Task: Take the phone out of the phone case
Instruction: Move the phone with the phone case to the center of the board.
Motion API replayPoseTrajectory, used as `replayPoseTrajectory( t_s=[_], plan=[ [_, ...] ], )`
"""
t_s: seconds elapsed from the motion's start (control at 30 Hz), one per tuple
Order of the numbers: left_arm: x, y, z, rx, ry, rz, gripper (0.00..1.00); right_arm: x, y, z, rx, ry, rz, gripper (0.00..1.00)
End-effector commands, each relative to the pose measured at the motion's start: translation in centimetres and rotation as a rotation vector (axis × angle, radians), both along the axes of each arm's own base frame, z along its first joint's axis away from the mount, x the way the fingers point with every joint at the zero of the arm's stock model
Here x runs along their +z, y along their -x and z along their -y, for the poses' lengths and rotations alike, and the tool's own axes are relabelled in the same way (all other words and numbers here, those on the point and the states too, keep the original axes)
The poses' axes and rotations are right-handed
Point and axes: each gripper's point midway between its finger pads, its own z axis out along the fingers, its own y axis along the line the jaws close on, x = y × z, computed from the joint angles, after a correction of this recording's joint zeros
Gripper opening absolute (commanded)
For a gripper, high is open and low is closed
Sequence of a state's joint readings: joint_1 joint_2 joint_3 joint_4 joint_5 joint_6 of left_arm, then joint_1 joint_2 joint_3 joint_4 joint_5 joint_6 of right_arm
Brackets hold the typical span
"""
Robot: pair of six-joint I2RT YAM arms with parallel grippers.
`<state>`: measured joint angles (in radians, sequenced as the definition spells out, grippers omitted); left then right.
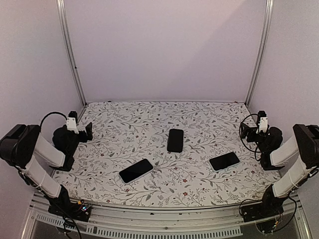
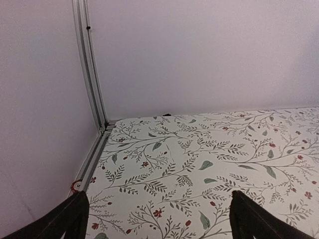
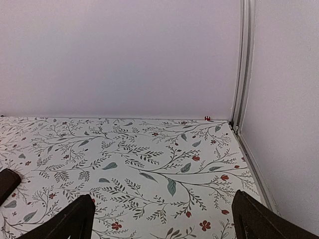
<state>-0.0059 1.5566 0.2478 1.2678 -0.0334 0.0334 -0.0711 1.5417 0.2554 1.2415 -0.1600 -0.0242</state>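
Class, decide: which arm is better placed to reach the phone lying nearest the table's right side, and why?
Right. The right claw, open, sits nearest that phone; the left claw is at the opposite side of the table.

Upper table [image 1: 149, 114]: open floral cloth to back wall [image 1: 164, 50].
Middle: centre phone [image 1: 175, 140] lying flat, gaps on both sides.
Lower left of middle: left phone [image 1: 136, 170], slanted.
Lower right: right phone [image 1: 224, 161], slanted, near right arm [image 1: 286, 150].
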Motion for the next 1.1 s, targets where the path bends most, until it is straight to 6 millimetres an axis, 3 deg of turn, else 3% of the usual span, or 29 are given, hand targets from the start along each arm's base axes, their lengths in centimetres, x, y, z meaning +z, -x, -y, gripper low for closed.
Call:
replayPoseTrajectory(
  t_s=[0.0, 0.8, 1.07],
  plan=[
    [0.4, -0.3, 0.0, -0.006, -0.007, 0.016, 0.99, 0.6, -0.4, -0.3, 0.012, 0.008, 0.019, 0.99],
    [0.5, -0.3, -0.1, -0.004, -0.005, 0.019, 0.99, 0.5, -0.4, -0.3, 0.011, 0.007, 0.018, 0.99],
    [1.3, -0.2, -1.8, 0.141, 0.015, 0.024, 0.99, 0.5, -0.4, -0.3, 0.011, 0.008, 0.018, 0.99]
  ],
)
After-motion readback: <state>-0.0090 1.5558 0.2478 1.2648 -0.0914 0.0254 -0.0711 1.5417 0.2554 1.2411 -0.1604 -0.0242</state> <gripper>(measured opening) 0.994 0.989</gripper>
